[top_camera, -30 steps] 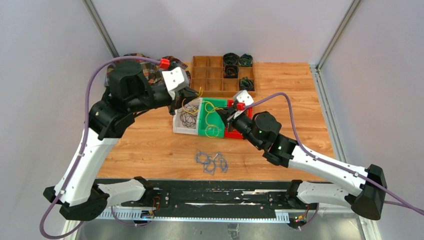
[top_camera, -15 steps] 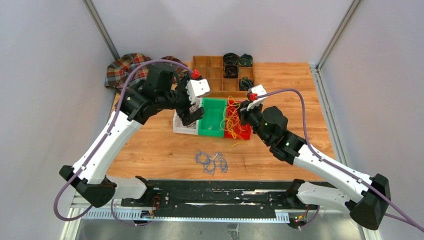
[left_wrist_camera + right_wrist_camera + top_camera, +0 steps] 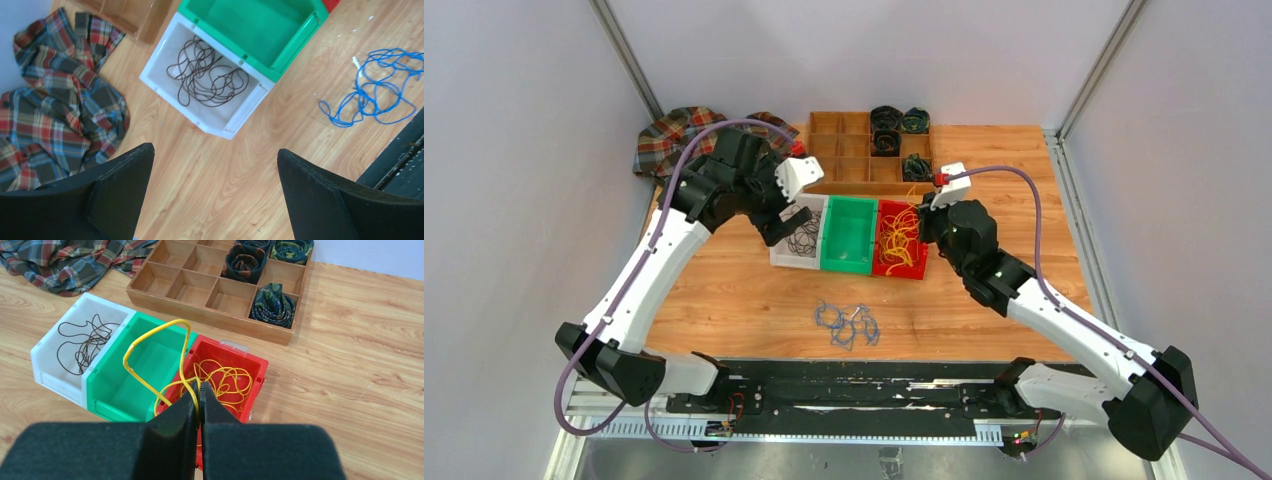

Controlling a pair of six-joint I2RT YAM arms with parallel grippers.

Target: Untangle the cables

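Note:
The yellow cable (image 3: 896, 240) lies mostly in the red bin (image 3: 902, 273). My right gripper (image 3: 199, 386) is shut on one strand of the yellow cable (image 3: 225, 380), and a loop of it arches over the red bin. The black cable (image 3: 207, 80) lies loose in the white bin (image 3: 220, 125). A blue cable (image 3: 846, 323) lies tangled on the table in front of the bins. My left gripper (image 3: 215, 150) hangs open over bare wood beside the white bin, with nothing between its fingers.
A plaid cloth (image 3: 55, 110) lies crumpled at the back left. Behind the bins stands a wooden divided tray (image 3: 200, 310) with dark rolled coils (image 3: 272, 305) in its right cells. The black rail (image 3: 844, 385) runs along the near edge.
My left gripper has opened and drawn back to the left of the bins. The right gripper carried the yellow cable rightward from the green bin to the red bin, apart from the black one.

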